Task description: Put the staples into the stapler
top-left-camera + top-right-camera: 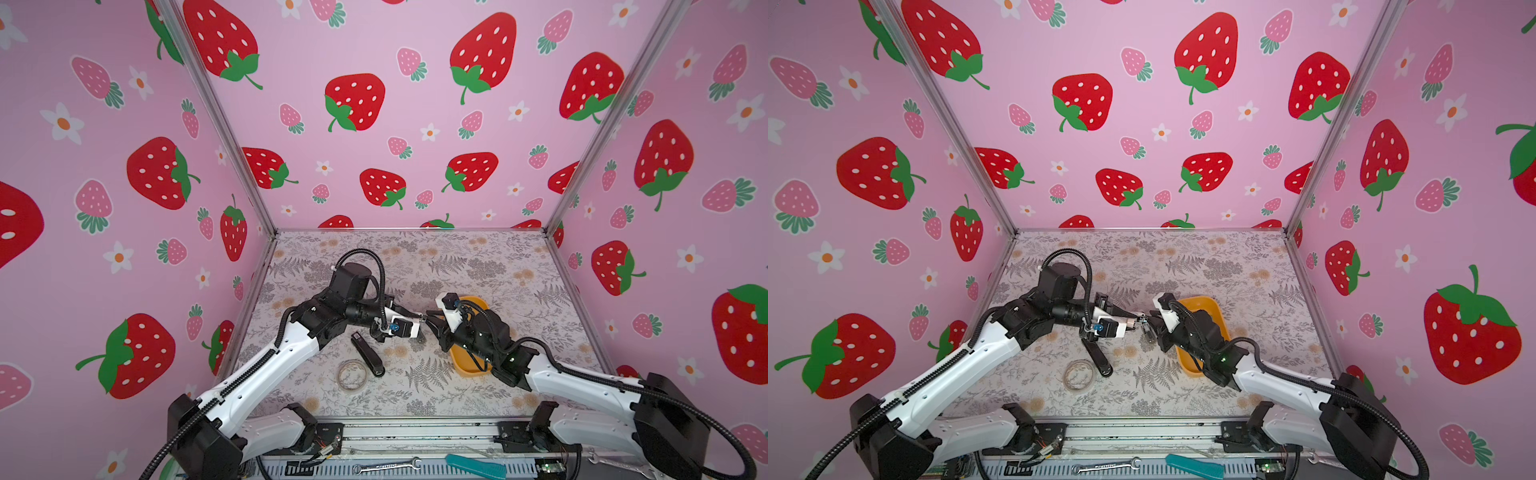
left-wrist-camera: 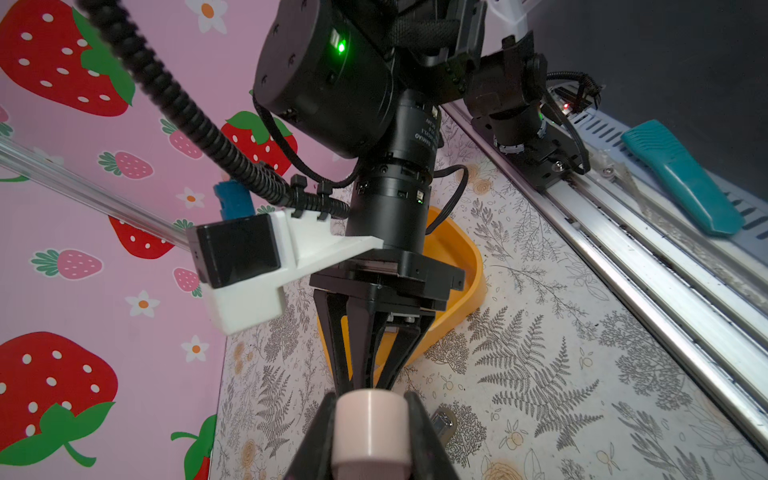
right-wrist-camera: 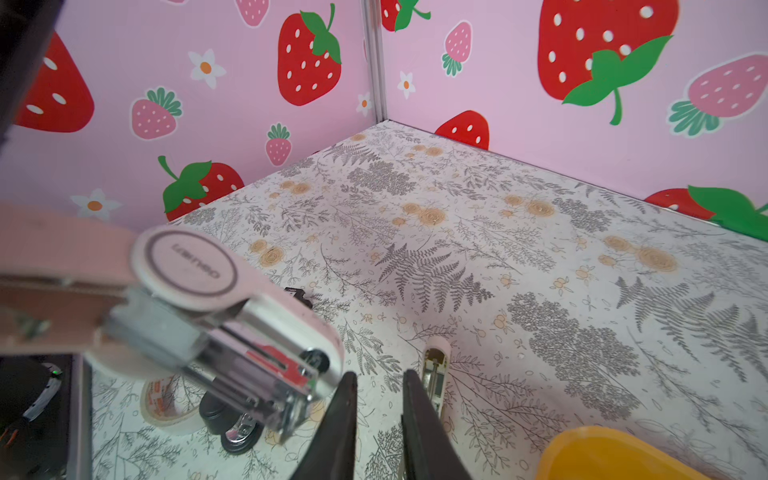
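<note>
Here on the bench (image 1: 478, 257), one orange tray (image 1: 463, 363) sits under my right arm, toward the right edge. There are three staplers. My left gripper (image 2: 371, 409) is clamped on the pink stapler (image 3: 183, 266), which hangs open mid-bench. A black stapler (image 1: 366, 352) lies nearer the front edge. A pale stapler (image 3: 434, 374) lies by my right gripper (image 3: 380, 376), whose jaws stand narrowly apart on nothing visible, just beside the pink stapler's magazine. One tape roll (image 1: 340, 375) lies beside the black stapler. I cannot make out the staples.

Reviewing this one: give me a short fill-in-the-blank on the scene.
The stapler held by the left tool is ___.
The black stapler and tape roll lie on the ___ arm's side.
The tray sits beneath the ___ arm.
Missing: pink; left; right.
</note>
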Available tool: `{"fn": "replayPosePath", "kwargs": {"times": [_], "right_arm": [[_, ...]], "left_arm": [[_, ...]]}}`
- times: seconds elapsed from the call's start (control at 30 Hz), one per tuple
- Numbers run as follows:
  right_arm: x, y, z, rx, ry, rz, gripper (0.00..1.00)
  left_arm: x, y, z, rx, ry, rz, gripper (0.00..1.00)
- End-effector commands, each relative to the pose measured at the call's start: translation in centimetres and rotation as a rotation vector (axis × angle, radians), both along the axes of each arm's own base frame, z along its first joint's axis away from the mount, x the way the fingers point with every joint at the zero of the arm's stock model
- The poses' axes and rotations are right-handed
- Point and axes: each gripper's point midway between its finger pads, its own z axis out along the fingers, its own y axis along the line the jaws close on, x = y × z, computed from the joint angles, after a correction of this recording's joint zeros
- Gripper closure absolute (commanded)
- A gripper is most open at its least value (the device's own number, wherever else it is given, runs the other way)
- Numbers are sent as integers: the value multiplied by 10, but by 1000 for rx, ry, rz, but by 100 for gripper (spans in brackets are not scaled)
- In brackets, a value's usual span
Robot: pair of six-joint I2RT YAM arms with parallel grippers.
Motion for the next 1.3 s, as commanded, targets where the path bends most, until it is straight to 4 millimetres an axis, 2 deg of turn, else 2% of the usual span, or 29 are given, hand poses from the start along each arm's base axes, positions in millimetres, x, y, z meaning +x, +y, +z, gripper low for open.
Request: {"fn": "replayPosePath", "kwargs": {"times": [0.0,0.1,0.2,0.23,0.37,0.47,0.67,0.87,1.0,1.27], "right_arm": [[7,-32,14,27,-92,-142,71],[-1,-54,26,79,-172,-175,67],[-22,-62,41,143,-241,-105,50],[-33,-61,48,170,-263,-48,49],[-84,-51,65,289,-334,223,33],[-102,-42,67,318,-353,321,26],[-93,-9,62,231,-299,322,22],[-90,22,44,153,-278,328,19],[-81,29,43,103,-280,270,20],[-85,31,43,128,-294,280,26]], "left_arm": [[0,-2,10,-25,-40,-24,100],[1,-2,9,-23,-38,-23,100],[0,-3,10,-26,-22,-29,100],[-1,-4,10,-25,-11,-35,100],[-7,-4,8,-10,13,-69,100],[-9,-4,7,-8,17,-87,100],[-22,-5,7,-2,48,-152,100],[-29,-4,7,2,60,-186,100],[-34,-4,2,30,71,-212,100],[-39,-4,0,34,88,-243,100]]}}
